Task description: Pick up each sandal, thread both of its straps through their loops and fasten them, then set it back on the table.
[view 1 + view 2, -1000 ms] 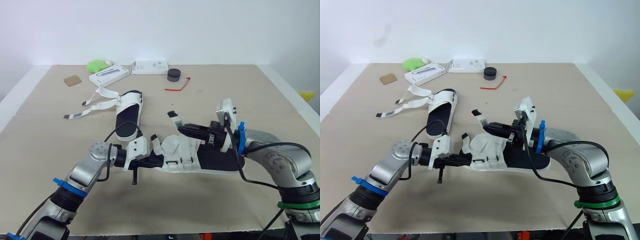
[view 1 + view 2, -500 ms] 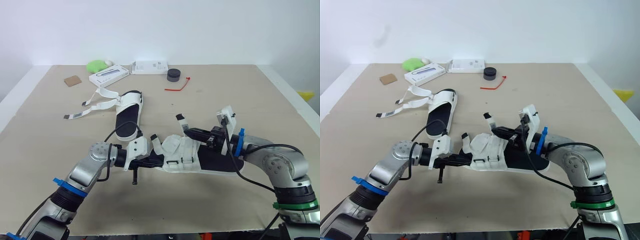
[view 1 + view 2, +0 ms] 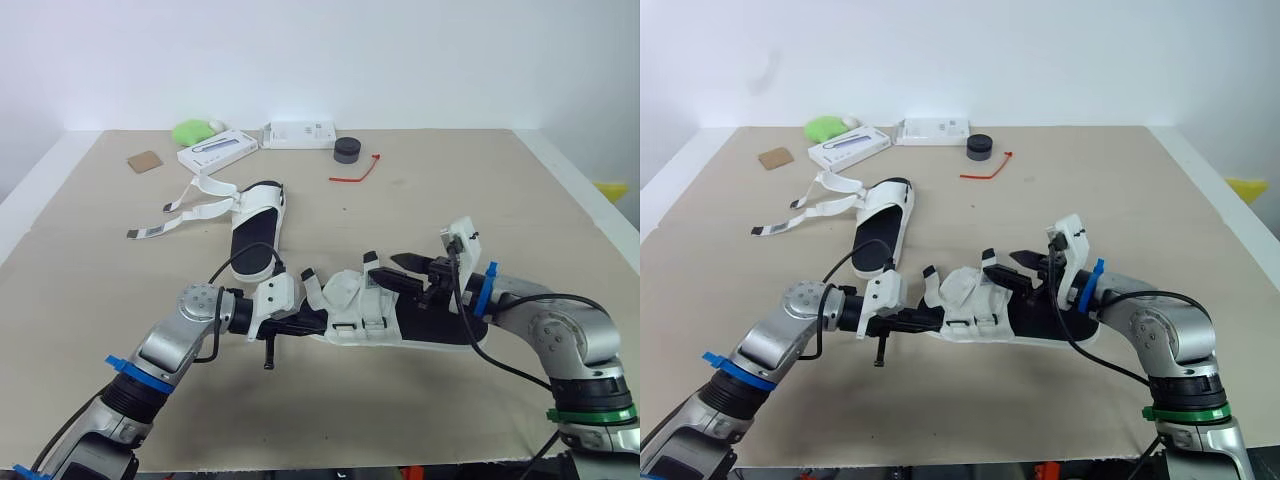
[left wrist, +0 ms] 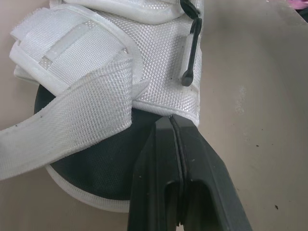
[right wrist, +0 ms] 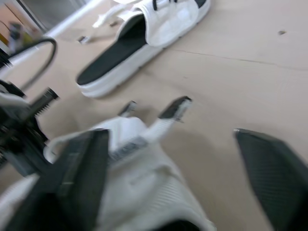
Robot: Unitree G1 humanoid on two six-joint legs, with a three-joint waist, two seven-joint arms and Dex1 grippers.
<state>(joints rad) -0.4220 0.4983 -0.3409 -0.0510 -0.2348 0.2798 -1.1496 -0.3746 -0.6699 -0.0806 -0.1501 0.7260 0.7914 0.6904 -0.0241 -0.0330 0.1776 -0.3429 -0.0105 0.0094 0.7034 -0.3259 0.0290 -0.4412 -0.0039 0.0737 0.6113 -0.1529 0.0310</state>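
The near white sandal (image 3: 385, 318) with a black footbed lies across the table in front of me. My left gripper (image 3: 305, 320) is shut, its tips (image 4: 171, 126) lying on the footbed against the edge of the woven upper at the toe end. My right gripper (image 3: 408, 272) hovers just over the sandal's straps with its fingers (image 5: 82, 173) wide apart and nothing between them. Two black-tipped strap ends (image 5: 175, 107) stick up free from the upper. The far sandal (image 3: 257, 232) rests on the table with its long straps (image 3: 190, 206) spread loose to the left.
At the back of the table (image 3: 560, 200) lie two white boxes (image 3: 218, 150) (image 3: 300, 133), a green lump (image 3: 192, 130), a small black round thing (image 3: 347, 148), a red tie (image 3: 357, 170) and a brown card piece (image 3: 146, 160).
My right gripper came down toward the sandal and opened, letting go of the strap it had raised. That strap end now sticks up free from the upper. The left arm stayed still.
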